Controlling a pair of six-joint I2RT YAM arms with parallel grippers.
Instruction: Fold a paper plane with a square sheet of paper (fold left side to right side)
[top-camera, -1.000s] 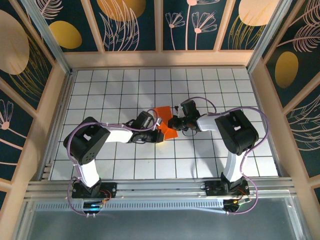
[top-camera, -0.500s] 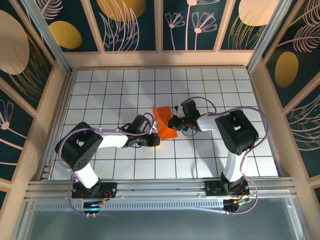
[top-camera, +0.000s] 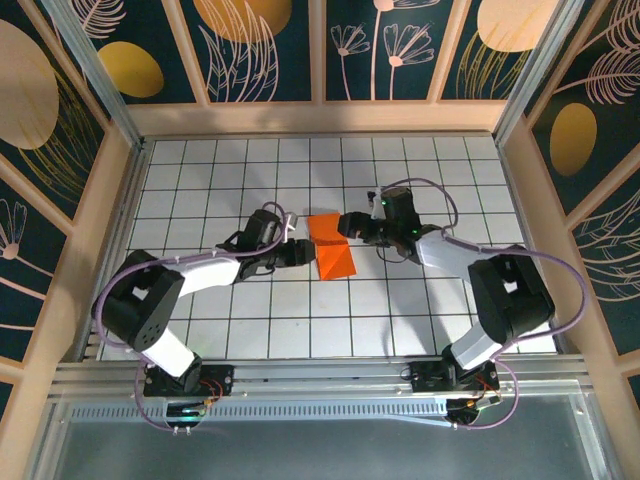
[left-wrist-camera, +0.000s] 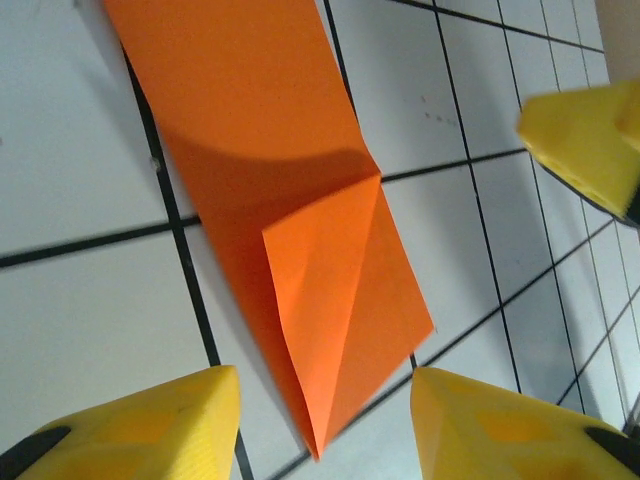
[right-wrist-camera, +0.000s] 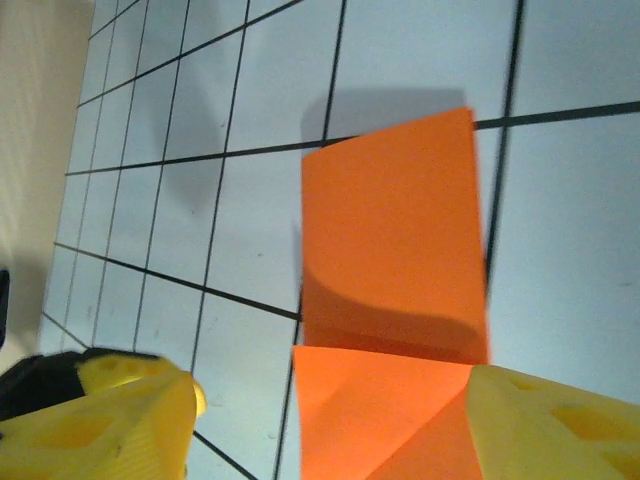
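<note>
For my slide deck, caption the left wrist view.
Orange paper, one corner flap folded over, lies on the gridded table ahead of the open left gripper.

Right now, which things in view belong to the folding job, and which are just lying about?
Job: folded orange paper sheet; left gripper; right gripper, both with fingers open.
Not the job: gridded table; patterned wall panels.

The bright orange square sheet of paper (top-camera: 331, 250) lies flat, folded narrow, one corner creased into a triangle.
</note>
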